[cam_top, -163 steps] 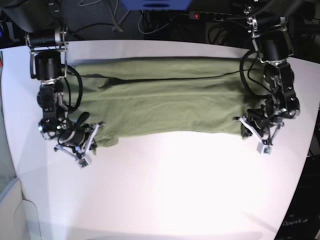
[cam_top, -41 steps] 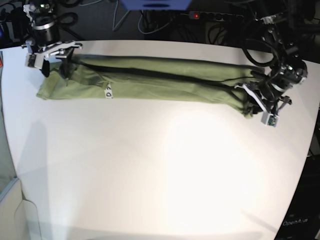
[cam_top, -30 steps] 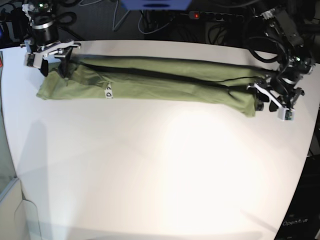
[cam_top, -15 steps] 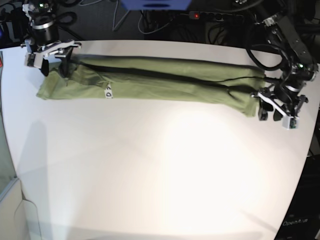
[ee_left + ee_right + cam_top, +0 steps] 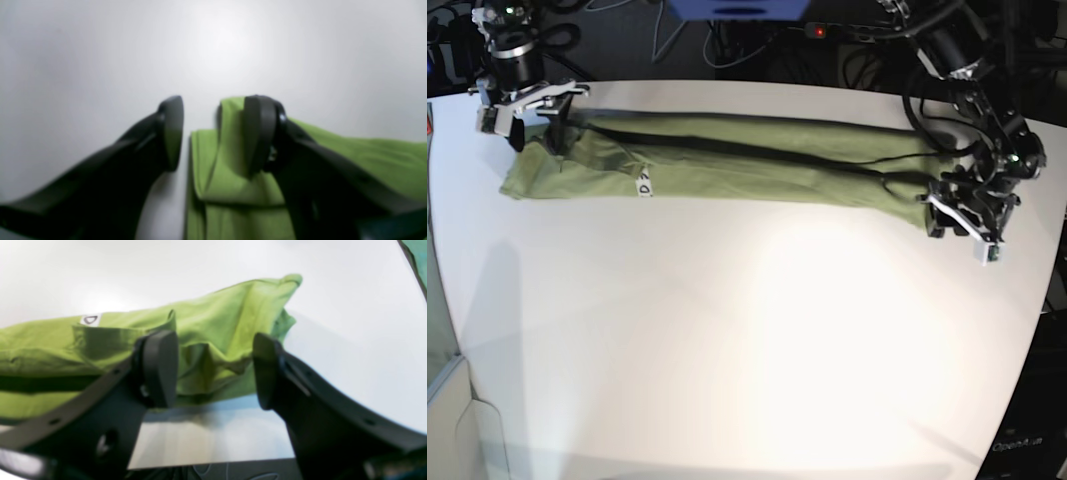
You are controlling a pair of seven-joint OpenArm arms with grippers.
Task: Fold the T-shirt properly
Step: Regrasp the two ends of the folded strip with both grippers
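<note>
The shirt lay folded into a long green band across the far side of the white table. My left gripper hung with jaws spread at the band's end, holding nothing. My right gripper was spread over the other end.

From my station, I saw the left gripper low at the far right of the base view, its arm bent down from above, jaws spread apart and gripping nothing. The right gripper sat at the top left, pointing downward, jaws likewise parted and empty.
</note>
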